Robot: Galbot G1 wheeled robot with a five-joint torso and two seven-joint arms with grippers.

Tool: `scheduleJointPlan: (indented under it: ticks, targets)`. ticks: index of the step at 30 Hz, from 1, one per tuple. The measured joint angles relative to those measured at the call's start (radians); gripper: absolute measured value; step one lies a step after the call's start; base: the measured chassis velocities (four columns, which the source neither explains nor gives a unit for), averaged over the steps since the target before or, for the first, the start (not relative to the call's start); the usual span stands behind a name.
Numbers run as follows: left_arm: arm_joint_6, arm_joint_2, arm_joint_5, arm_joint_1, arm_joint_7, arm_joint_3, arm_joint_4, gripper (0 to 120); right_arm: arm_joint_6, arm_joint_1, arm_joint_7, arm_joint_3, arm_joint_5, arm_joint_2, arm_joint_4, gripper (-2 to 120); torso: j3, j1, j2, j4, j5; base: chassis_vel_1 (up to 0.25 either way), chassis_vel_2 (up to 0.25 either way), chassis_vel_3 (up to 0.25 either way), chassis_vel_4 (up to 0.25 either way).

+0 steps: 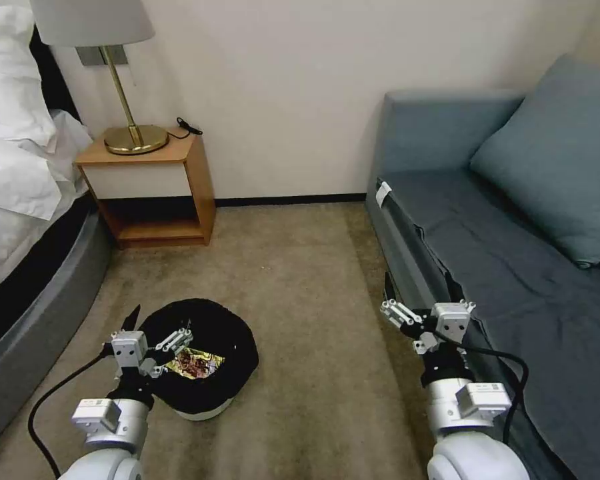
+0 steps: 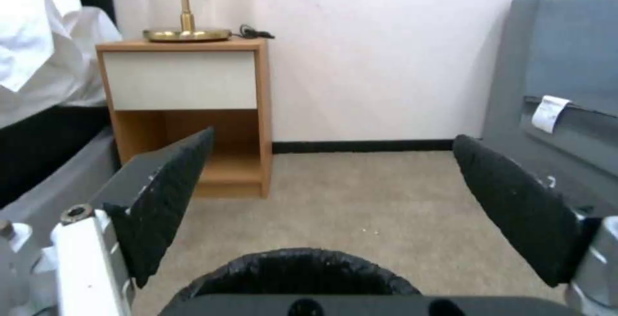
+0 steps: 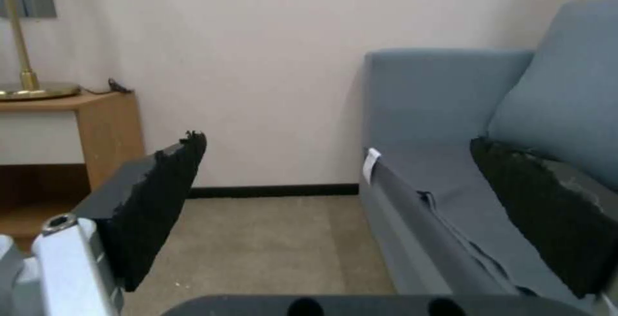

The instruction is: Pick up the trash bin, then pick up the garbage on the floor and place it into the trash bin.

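Trash bin (image 1: 210,373) partly hidden behind left hand (image 1: 159,333), released; right hand (image 1: 423,300) released beside sofa (image 1: 513,267).

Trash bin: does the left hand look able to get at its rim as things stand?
Probably yes. The left hand is open right at the near rim of the trash bin, with nothing in between.

Ahead of the left gripper (image 1: 160,325) stands a wooden bedside cabinet (image 1: 150,190) bearing a brass lamp (image 1: 128,100), a white-sheeted bed (image 1: 20,167) to its left, while a grey-blue fabric sofa (image 1: 513,267) flanks the right gripper (image 1: 425,308).
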Motion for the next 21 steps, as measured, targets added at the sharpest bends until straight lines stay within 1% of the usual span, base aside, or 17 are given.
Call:
scheduleJointPlan:
  ticks: [21]
  targets:
    - [-0.008, -0.001, 0.005, -0.001, -0.008, 0.006, -0.001, 100, 0.005, 0.0, 0.002, -0.01, -0.004, 0.007, -0.011, 100, 0.0, 0.0, 0.0, -0.0001, 0.0001, 0.0, 0.0, 0.0, 0.0]
